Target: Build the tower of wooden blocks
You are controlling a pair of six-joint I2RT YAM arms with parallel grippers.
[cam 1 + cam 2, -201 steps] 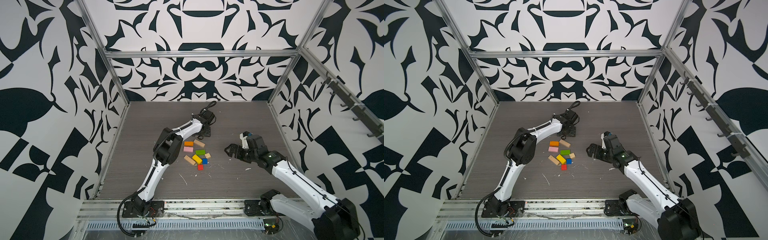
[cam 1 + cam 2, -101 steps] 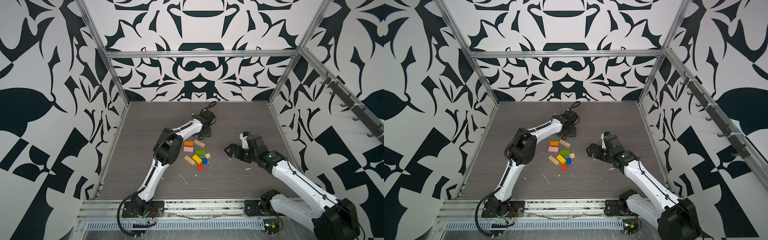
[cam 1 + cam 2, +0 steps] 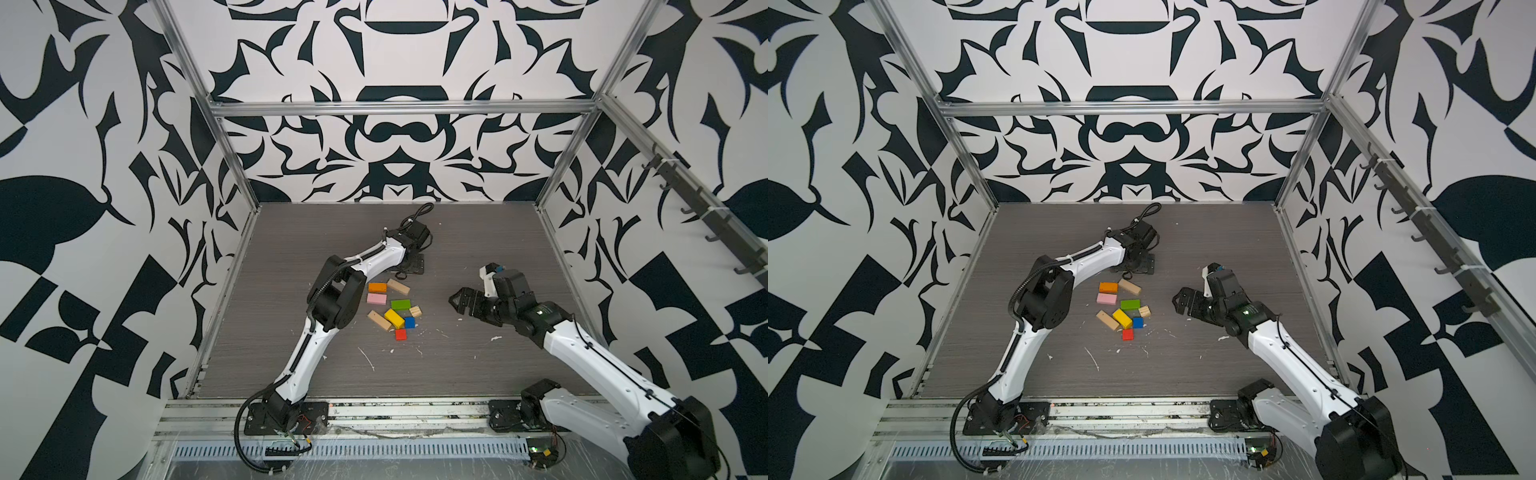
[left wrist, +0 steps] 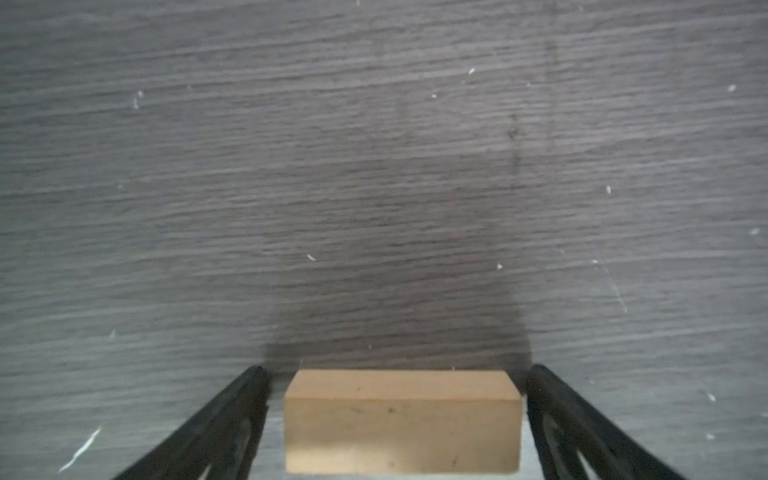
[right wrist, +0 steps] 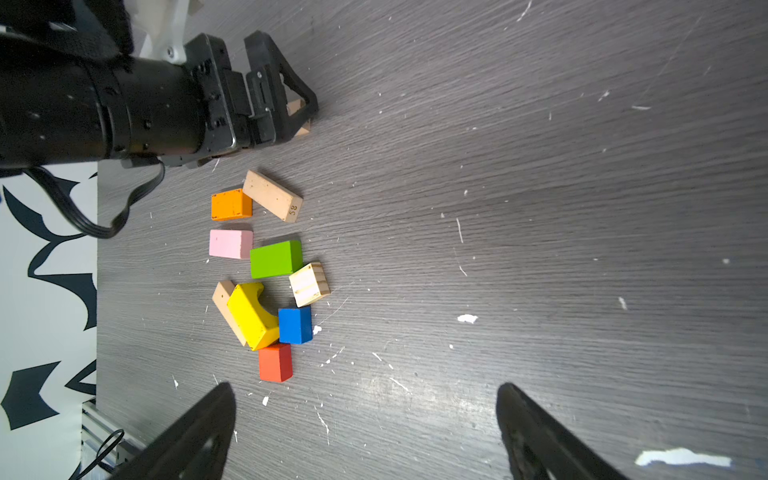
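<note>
— Where was the left gripper [image 3: 410, 268]?

— In a top view it sat just below the middle of the frame, low over the table [image 3: 291, 249] and beyond the cluster of blocks [image 3: 395, 309]. Its jaws stood wide. In the left wrist view a tan bar [image 4: 402, 419] lay flat on the table between them, at the bottom centre, with a thin gap on each side. It gripped nothing.

— What would make this step go well?

— I took that bar for the first base piece, since no tower stood yet. The arm should rise straight up, because any sideways drift could let a jaw knock the bar askew. The nearest bar [image 3: 398, 286], beside the orange block [image 3: 377, 287], looked the handiest to fetch next and lay alongside.

— And the right gripper [image 5: 365, 388]?

— It was also open and empty. It hovered to the right of the cluster, well apart from it.

— And the room?

— Walls [image 3: 395, 145] with a bold black-and-white pattern closed three sides, with a metal frame [image 3: 399, 109] along their edges. The table was dark grey with a wood grain, flat and matt, so a bar should sit steady. White flecks [image 3: 368, 357] littered it, and one under a block might make it rock.
</note>
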